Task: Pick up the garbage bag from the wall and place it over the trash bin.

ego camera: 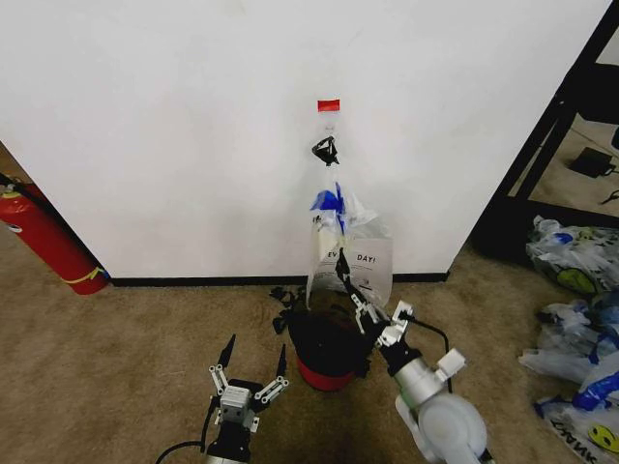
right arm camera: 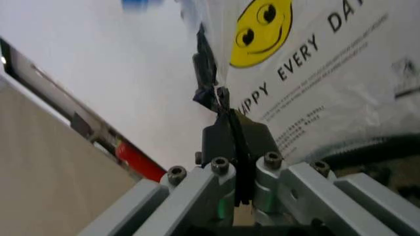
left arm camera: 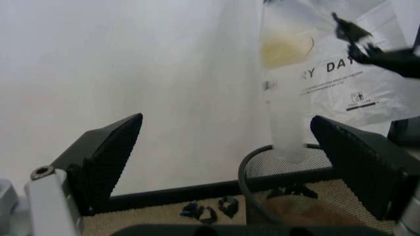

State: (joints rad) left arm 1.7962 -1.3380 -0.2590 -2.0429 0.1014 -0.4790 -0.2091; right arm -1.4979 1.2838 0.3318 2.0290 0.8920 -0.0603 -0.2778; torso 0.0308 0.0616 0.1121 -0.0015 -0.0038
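Observation:
The garbage bag (ego camera: 372,266) hangs from a small black hook (ego camera: 326,148) on the white wall (ego camera: 174,135), under a red tape strip (ego camera: 329,104). Its yellow smiley and black lettering face my right wrist camera (right arm camera: 315,73). My right gripper (ego camera: 341,259) is shut, its tips pinched on a black scrap in front of the bag's lower part (right arm camera: 211,93). The trash bin (ego camera: 324,348), black mesh with a red base, stands on the carpet just below the bag. My left gripper (ego camera: 256,348) hovers open, low and left of the bin, with the bin's rim (left arm camera: 246,167) and the bag (left arm camera: 341,83) ahead of it.
A red fire extinguisher (ego camera: 44,237) leans at the wall's left end. Heaped smiley bags (ego camera: 580,319) lie on the carpet at the right, in front of a black frame (ego camera: 542,145). Small black clips (ego camera: 283,300) lie by the baseboard beside the bin.

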